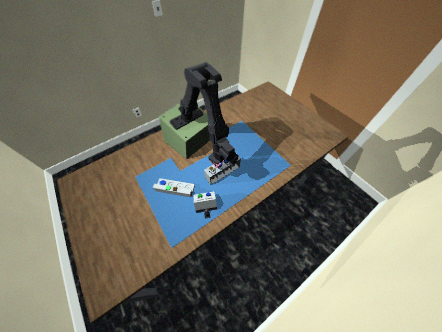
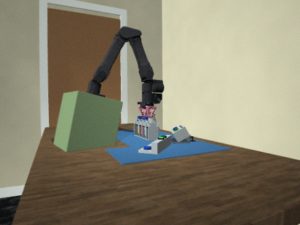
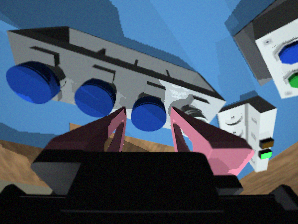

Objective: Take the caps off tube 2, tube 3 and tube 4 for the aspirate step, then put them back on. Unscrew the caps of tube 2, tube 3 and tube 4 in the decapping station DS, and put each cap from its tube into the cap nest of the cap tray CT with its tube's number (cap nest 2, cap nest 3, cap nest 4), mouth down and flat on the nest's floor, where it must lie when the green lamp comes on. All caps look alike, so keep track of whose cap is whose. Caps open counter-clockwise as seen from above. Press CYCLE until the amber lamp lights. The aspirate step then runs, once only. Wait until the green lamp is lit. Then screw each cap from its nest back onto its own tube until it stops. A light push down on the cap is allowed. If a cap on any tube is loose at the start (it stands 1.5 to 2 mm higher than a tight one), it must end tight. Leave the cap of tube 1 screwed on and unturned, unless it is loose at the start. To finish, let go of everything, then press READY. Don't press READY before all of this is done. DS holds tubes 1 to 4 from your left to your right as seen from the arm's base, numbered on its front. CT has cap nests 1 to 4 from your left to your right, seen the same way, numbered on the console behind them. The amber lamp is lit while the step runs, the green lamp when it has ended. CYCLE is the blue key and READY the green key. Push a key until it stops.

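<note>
The grey decapping station stands on the blue mat. In the wrist view three of its tubes carry blue caps. The tube at the right end has no cap and is partly hidden by my finger. My gripper points down over the station. Its pink fingers are open and straddle the blue cap next to the open tube, with a gap on each side. One blue cap lies in an end nest of the cap tray. The tray's green lamp is lit.
The key console with the blue key and the green key stands beside the cap tray. The green box carries the arm's base. The blue mat lies on the wooden table.
</note>
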Action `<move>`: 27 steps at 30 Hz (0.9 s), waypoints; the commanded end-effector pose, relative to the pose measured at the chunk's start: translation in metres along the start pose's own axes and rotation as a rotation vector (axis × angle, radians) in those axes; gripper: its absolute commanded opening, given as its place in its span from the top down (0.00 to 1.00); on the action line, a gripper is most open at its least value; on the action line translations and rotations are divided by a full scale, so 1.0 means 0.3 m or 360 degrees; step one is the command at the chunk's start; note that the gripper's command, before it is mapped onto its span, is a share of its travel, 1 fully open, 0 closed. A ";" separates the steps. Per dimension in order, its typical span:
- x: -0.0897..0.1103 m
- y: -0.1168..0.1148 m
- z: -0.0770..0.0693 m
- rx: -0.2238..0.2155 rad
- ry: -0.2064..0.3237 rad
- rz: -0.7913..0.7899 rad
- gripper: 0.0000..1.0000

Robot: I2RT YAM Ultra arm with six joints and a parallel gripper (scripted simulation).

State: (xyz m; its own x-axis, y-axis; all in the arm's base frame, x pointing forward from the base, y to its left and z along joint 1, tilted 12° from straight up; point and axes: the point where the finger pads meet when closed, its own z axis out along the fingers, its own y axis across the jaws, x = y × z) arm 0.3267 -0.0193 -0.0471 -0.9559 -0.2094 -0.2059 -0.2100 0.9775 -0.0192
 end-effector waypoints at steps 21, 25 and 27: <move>-0.014 -0.006 -0.009 0.0008 -0.0021 -0.0158 1.00; -0.014 -0.007 -0.008 0.0007 -0.0021 0.0054 1.00; -0.014 -0.007 -0.008 0.0006 -0.0022 0.0160 1.00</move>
State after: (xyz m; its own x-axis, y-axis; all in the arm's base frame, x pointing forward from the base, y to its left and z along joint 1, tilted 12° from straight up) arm 0.3267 -0.0194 -0.0471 -0.9550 -0.2135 -0.2057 -0.2140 0.9766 -0.0203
